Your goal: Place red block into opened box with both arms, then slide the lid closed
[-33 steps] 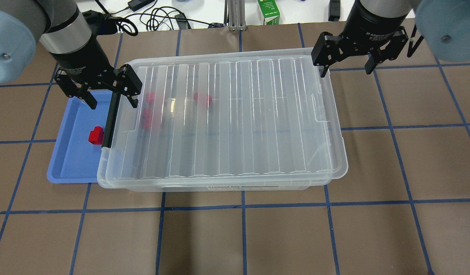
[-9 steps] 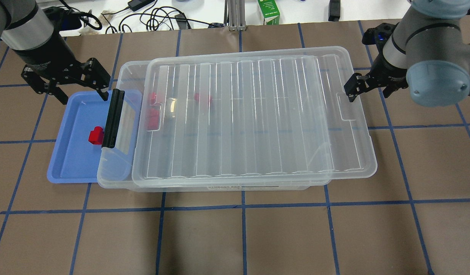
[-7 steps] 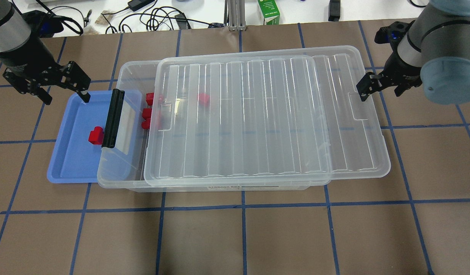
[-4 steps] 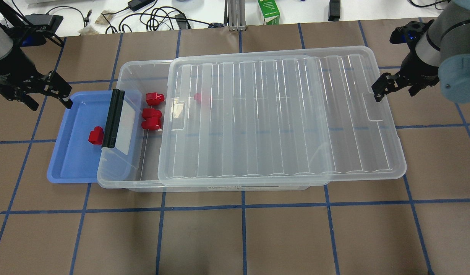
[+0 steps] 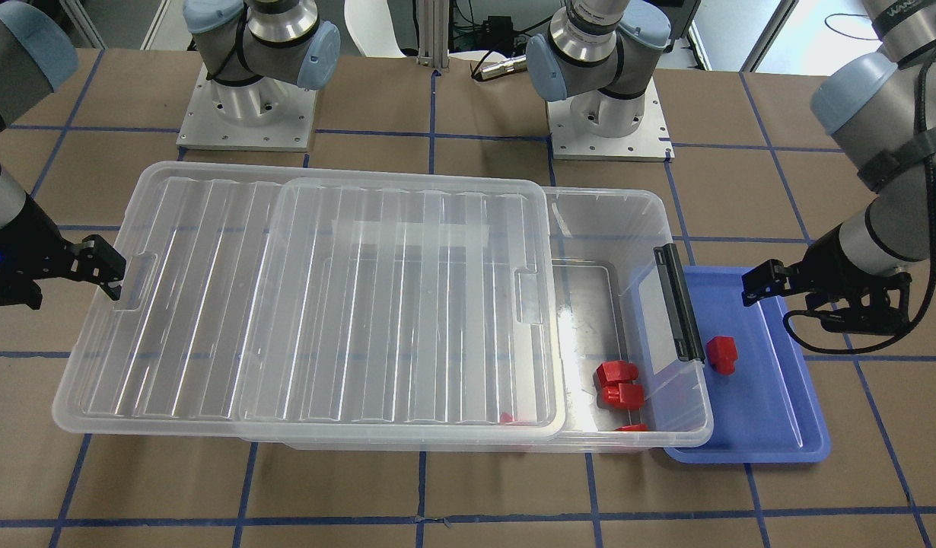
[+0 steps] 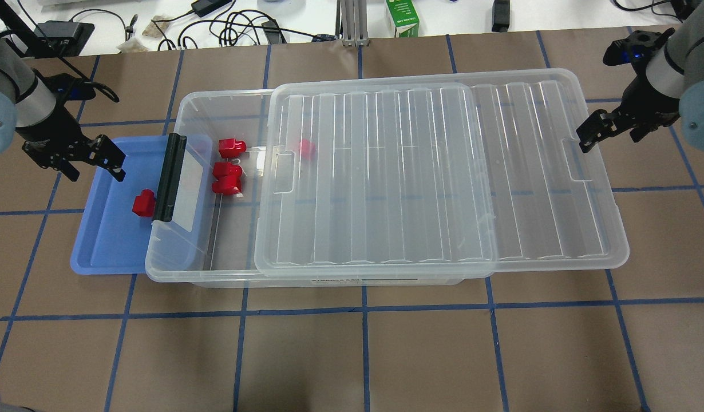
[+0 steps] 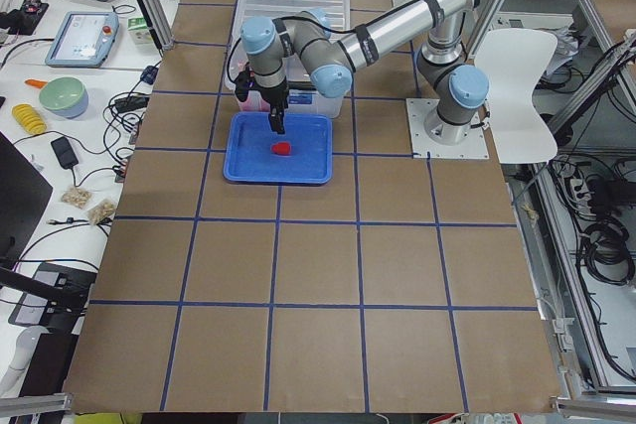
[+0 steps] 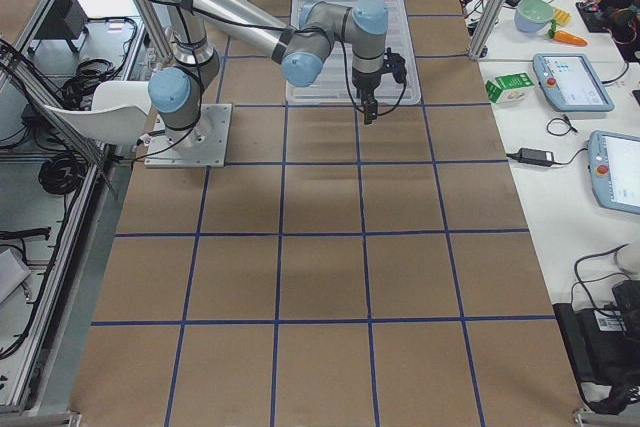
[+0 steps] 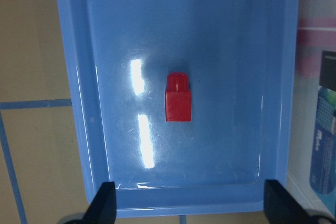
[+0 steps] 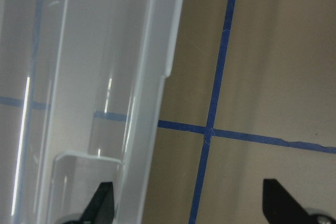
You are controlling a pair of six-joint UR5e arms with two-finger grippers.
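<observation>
One red block [image 6: 143, 203] [image 5: 720, 355] [image 9: 178, 98] lies alone in a blue tray [image 6: 100, 252] beside the box's black-bar end. The clear box [image 6: 183, 269] has its left end uncovered, and several more red blocks [image 6: 227, 170] lie inside it. The ridged lid [image 6: 443, 171] [image 5: 285, 304] sits shifted toward my right and overhangs that end of the box. My left gripper [image 6: 94, 169] [image 9: 189, 205] hangs open over the tray's far corner, holding nothing. My right gripper [image 6: 612, 134] [image 10: 189, 205] is open and straddles the lid's right end rim by its tab.
The black bar [image 6: 169, 177] on the box's left end overlaps the tray's right side. Cables [image 6: 237, 26] and a green carton [image 6: 402, 17] lie past the table's far edge. Brown taped squares stretch in front of the box.
The lid has slid to my right, uncovering the box's left end and three red blocks. The right gripper travelled right with it. The left gripper swung left, then back over the tray corner.
</observation>
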